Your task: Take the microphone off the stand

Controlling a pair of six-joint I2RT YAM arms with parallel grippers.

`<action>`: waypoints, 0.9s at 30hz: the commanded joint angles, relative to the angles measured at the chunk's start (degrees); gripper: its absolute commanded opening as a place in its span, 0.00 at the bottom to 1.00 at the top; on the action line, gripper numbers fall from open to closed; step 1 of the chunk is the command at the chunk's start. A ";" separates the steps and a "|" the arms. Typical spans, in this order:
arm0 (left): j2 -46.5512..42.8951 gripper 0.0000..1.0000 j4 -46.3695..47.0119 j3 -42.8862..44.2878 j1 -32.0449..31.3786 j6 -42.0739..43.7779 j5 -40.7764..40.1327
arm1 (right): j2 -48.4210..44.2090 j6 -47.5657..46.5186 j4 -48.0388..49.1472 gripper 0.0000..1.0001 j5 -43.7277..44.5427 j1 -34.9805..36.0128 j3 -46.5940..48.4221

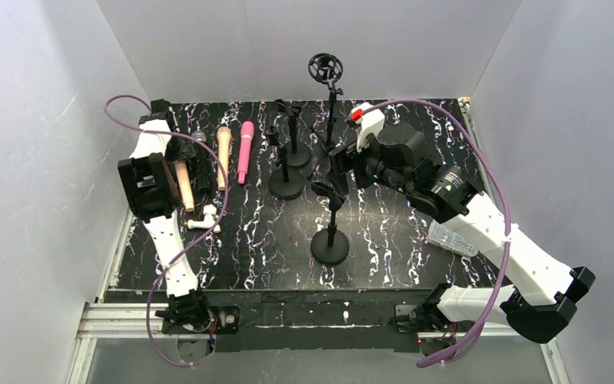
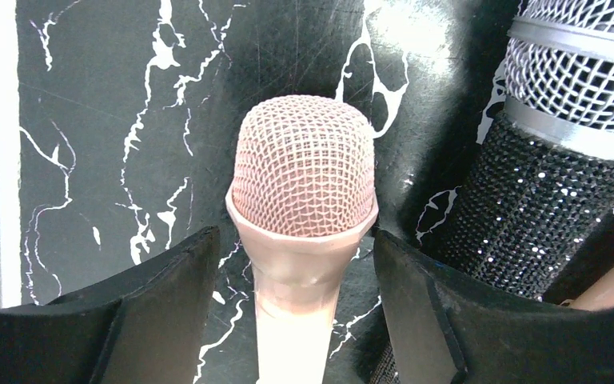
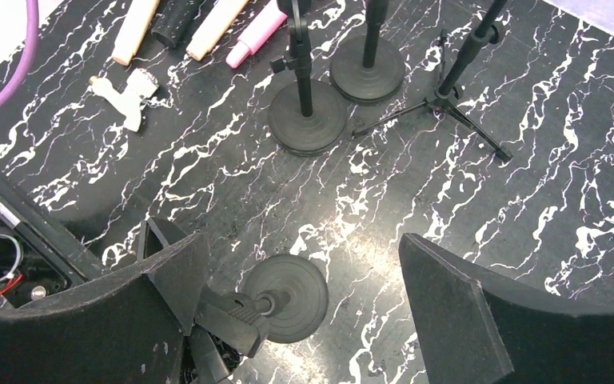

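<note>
Peach microphone (image 2: 304, 180) lies loose between the left pincer's (image 2: 293, 236) parted jaws at the surface's (image 2: 88, 120) left edge. Right pincer (image 3: 300, 240) gapes empty.

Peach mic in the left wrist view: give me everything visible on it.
The peach microphone has a rounded pinkish wire-mesh head, a flared collar and a smooth, plastic-looking handle. It lies flat on the black marbled table, off any stand, between the fingers of the open left gripper, with a gap at the handle on either side. A black glitter microphone lies beside it.
</note>
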 commanded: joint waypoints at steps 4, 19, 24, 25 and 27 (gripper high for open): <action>-6.15 0.72 -1.14 1.08 0.46 0.47 -0.49 | 0.10 0.08 1.67 0.98 -0.95 0.16 3.26; -14.00 0.78 -2.36 1.86 0.45 0.74 -3.26 | -0.37 0.49 1.31 0.98 -1.39 0.16 3.72; -19.78 0.79 -2.45 0.61 0.36 0.54 -2.09 | -1.51 0.96 2.98 0.98 -1.58 0.16 1.24; -21.11 0.79 -2.45 0.31 0.26 0.55 -1.74 | -1.70 1.16 3.23 0.98 -1.94 0.16 0.77; -24.28 0.80 -2.46 -0.52 -0.15 0.50 -0.75 | -2.51 1.43 4.03 0.98 -3.02 0.16 -0.72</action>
